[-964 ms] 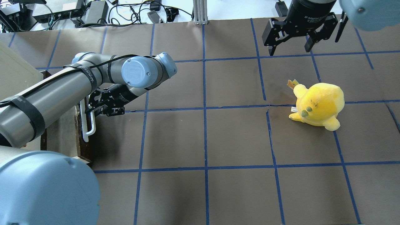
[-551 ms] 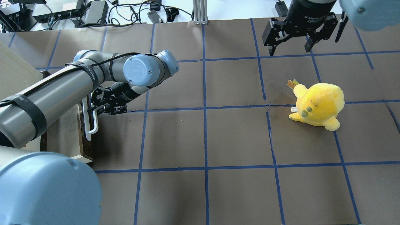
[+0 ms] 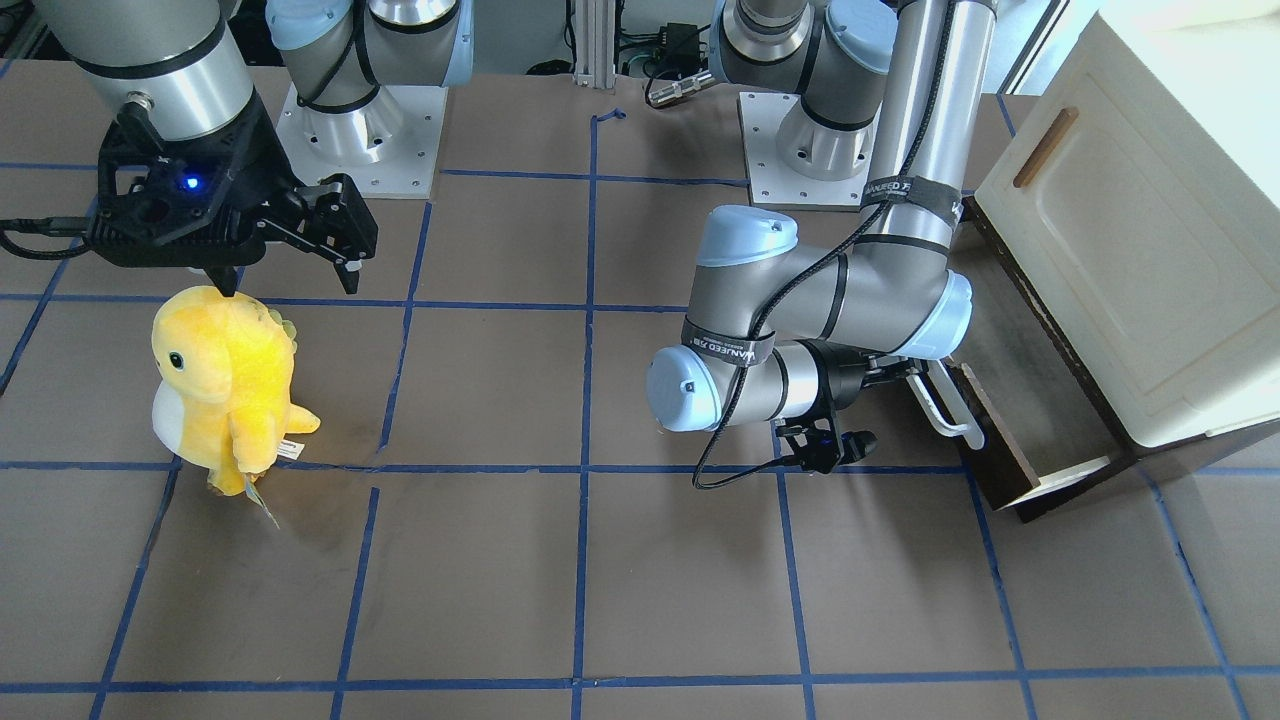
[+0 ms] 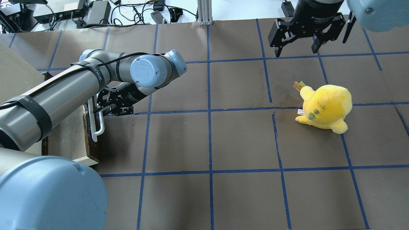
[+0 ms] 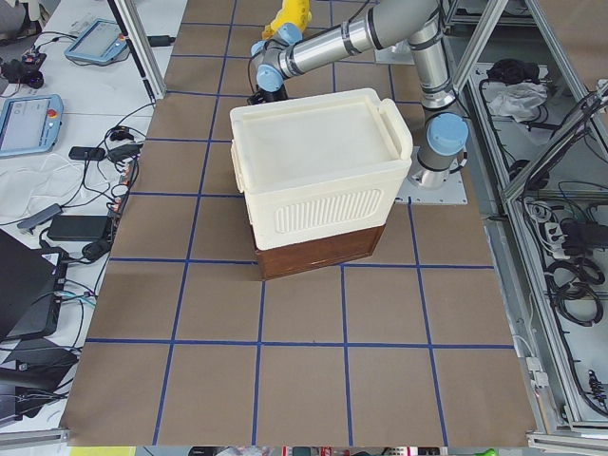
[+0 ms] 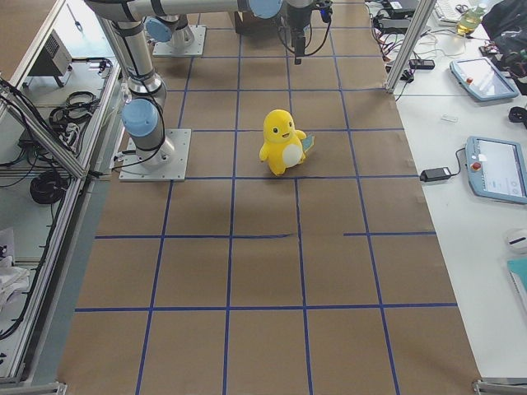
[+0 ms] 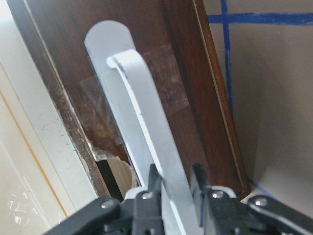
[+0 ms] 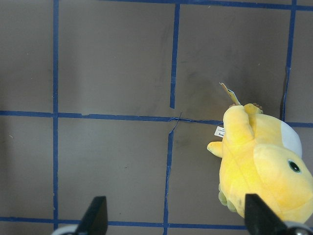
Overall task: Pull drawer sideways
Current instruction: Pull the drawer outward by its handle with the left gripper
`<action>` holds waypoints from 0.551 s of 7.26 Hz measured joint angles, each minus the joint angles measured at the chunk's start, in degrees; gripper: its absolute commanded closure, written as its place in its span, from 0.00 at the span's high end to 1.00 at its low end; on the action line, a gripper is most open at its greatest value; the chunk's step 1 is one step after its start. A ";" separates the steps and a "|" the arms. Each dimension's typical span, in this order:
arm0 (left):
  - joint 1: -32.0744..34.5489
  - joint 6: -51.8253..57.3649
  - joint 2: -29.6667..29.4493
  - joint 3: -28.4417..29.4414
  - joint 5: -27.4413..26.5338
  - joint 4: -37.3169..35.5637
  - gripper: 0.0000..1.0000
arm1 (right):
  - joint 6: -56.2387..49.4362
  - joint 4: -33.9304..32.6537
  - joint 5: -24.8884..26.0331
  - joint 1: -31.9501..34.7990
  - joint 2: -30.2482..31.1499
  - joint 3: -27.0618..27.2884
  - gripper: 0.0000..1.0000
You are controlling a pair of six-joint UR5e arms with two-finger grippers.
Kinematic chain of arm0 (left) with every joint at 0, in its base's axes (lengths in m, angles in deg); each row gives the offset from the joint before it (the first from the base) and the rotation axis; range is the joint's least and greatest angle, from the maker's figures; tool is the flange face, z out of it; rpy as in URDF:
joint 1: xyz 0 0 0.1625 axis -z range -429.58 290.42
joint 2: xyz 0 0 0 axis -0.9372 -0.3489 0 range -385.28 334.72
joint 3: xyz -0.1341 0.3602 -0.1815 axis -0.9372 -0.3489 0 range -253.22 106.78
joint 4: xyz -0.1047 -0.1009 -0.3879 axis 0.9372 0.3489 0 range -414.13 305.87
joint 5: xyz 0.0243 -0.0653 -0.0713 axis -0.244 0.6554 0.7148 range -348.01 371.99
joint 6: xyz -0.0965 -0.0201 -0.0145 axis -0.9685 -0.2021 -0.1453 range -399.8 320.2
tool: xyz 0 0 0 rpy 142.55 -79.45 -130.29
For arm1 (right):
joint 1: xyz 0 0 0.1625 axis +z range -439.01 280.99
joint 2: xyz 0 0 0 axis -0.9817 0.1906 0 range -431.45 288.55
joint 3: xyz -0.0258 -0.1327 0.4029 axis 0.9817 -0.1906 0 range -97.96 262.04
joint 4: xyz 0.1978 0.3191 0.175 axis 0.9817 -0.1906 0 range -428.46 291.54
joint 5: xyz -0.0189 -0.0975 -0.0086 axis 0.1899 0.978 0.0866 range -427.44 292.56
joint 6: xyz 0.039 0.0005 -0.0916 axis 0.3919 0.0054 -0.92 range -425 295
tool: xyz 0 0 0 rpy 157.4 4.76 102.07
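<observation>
The drawer (image 4: 92, 147) has a dark brown front (image 3: 1003, 450) and a long white loop handle (image 4: 96, 125). It stands partly pulled out from under the cream cabinet (image 3: 1120, 250), showing its greyish floor (image 4: 65, 135) and a pale side wall (image 3: 1078, 474). My left gripper (image 4: 96, 109) is shut on the handle's far end. In the left wrist view the fingers (image 7: 196, 176) clamp the white bar (image 7: 144, 117) against the brown front (image 7: 195, 73). My right gripper (image 4: 297, 48) is open and empty, high at the far right.
A yellow plush toy (image 4: 326, 107) stands on the brown paper under my right gripper (image 3: 292, 285), also in the right wrist view (image 8: 259, 166). The cabinet door has a small brown handle (image 3: 1044, 147). Cables and power supplies (image 4: 96, 12) lie beyond the far edge.
My left gripper has moved right with the white handle held in it, and the drawer has slid farther out of the cabinet. The right arm and the plush have not moved.
</observation>
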 measured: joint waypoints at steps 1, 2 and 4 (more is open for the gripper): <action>0.05 0.09 -0.02 0.07 -0.19 0.02 0.70 | 0.02 0.00 0.00 0.00 0.00 0.00 1.00; 0.09 0.13 -0.02 0.07 -0.55 0.02 0.77 | 0.03 0.00 0.00 0.00 0.00 0.00 1.00; 0.08 0.14 0.03 -0.06 -0.68 0.00 0.78 | 0.04 0.00 0.00 0.00 0.00 0.00 1.00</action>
